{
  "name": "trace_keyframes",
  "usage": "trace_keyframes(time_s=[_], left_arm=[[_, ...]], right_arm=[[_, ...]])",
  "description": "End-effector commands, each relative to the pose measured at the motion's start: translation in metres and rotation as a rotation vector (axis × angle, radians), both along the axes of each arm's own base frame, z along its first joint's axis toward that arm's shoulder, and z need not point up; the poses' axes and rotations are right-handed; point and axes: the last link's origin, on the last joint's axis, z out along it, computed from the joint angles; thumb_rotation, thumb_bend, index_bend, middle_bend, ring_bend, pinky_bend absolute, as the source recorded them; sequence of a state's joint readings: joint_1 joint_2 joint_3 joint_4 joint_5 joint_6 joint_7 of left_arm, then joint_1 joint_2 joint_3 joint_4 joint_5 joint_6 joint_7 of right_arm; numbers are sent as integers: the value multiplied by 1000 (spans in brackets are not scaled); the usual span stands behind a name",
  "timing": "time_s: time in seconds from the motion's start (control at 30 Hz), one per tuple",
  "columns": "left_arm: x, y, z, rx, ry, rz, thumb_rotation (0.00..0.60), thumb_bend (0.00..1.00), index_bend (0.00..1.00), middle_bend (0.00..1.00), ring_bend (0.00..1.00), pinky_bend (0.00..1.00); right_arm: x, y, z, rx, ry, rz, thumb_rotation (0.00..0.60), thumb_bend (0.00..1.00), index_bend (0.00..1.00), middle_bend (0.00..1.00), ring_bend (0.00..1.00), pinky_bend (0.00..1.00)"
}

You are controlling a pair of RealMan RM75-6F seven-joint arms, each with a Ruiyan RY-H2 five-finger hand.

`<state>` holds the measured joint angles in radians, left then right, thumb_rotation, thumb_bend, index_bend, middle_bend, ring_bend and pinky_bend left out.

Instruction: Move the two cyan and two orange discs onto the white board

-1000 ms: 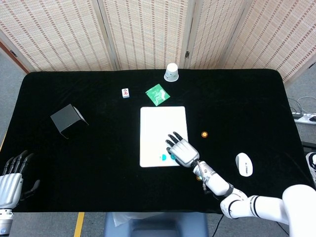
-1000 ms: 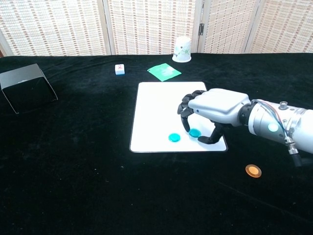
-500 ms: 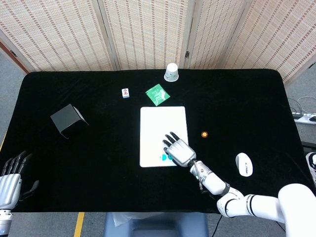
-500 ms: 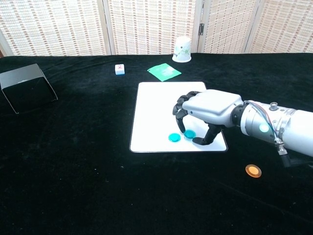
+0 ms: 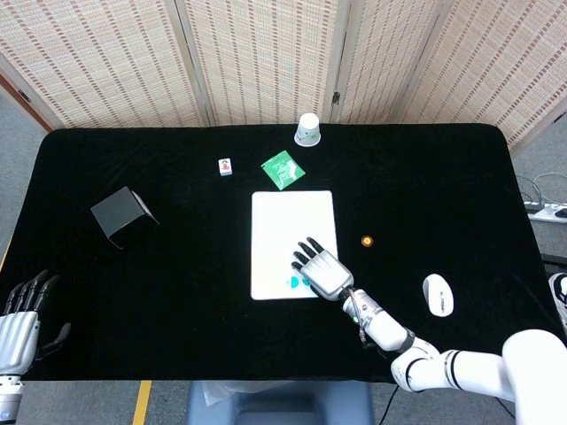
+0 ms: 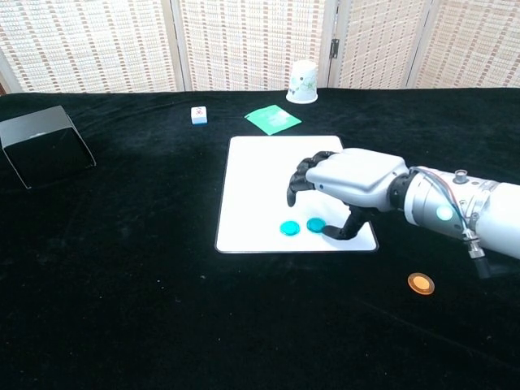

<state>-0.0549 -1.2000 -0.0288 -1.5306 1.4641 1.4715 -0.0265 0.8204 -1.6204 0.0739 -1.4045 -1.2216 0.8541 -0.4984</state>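
Board (image 6: 260,175): discs (image 6: 302,227) (cyan) under robot hand (image 6: 345,183)

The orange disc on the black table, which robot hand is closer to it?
The right hand. It hovers over the white board, to the left of the orange disc. The left hand sits far off at the table's opposite edge.

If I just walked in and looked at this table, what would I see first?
Probably the white board shining in the middle of the black table, with the robot's right hand hovering over its near end. Just under the hand's fingers sit two cyan discs side by side on the board, and one orange disc lies alone on the cloth nearer the robot.
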Motion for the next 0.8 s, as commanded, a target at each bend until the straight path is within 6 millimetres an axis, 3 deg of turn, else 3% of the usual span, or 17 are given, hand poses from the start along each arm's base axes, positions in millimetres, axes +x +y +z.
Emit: trace_keyframes(time_s=[0.03, 0.33, 0.47, 0.6, 0.8], left_arm=[[0, 1, 0, 0, 1, -2, 600, 401, 109, 17, 67, 0], [5, 3, 0, -2, -3, -22, 600, 401, 109, 17, 66, 0], [7, 3, 1, 0, -3, -33, 600, 401, 109, 17, 66, 0], [11, 3, 3, 5, -2, -45, 600, 401, 109, 17, 66, 0], [15, 2, 2, 0, -4, -58, 600, 401, 109, 17, 66, 0]], right_arm=[[0, 3, 13, -24, -46, -3, 600, 447, 282, 179, 43, 0], [-39, 43, 68, -82, -117, -33, 600, 446, 351, 178, 49, 0], [-62, 64, 80, -92, -114, -50, 600, 447, 364, 178, 46, 0], [-83, 84, 84, -102, -102, -66, 600, 447, 374, 176, 39, 0], [-103, 101, 72, -79, -89, -108, 600, 447, 387, 171, 27, 0]])
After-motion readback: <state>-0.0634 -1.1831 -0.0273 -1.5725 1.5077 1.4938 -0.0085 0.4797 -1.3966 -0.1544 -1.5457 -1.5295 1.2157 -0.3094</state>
